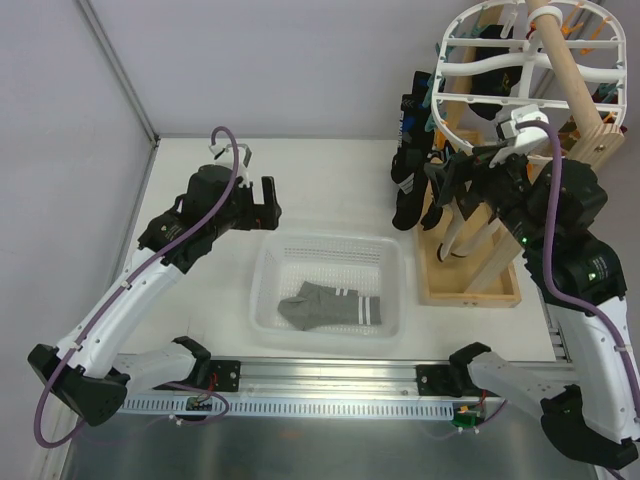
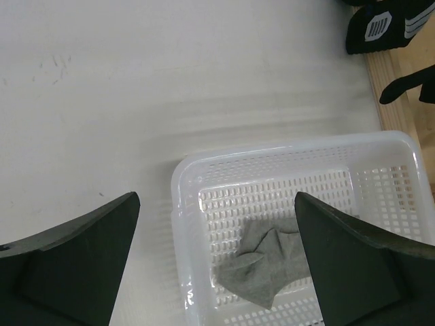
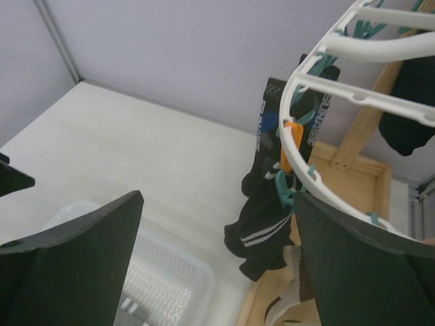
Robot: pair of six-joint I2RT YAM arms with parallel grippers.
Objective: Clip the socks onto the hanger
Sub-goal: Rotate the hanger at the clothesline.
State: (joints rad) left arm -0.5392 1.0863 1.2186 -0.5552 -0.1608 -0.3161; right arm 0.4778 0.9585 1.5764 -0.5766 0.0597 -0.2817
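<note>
Grey socks (image 1: 330,305) with white stripes lie in the white perforated basket (image 1: 268,262); the left wrist view shows their grey toe end (image 2: 272,261) on the basket floor. The white oval hanger (image 1: 455,75) with teal and orange clips hangs at the far right, and its rim (image 3: 353,44) with an orange clip (image 3: 291,144) shows in the right wrist view. My left gripper (image 1: 262,205) hovers open just behind the basket's far left corner, its jaws wide with nothing between them. My right gripper (image 1: 470,165) stands open beside the hanger's lower rim, holding nothing.
Black socks (image 1: 410,190) hang clipped from the hanger's left side, one with white stripes (image 3: 262,238). A wooden pole (image 1: 570,70) on a wooden tray base (image 1: 470,290) carries the hanger. A beige sock (image 1: 455,240) hangs low over the tray. A wall stands behind.
</note>
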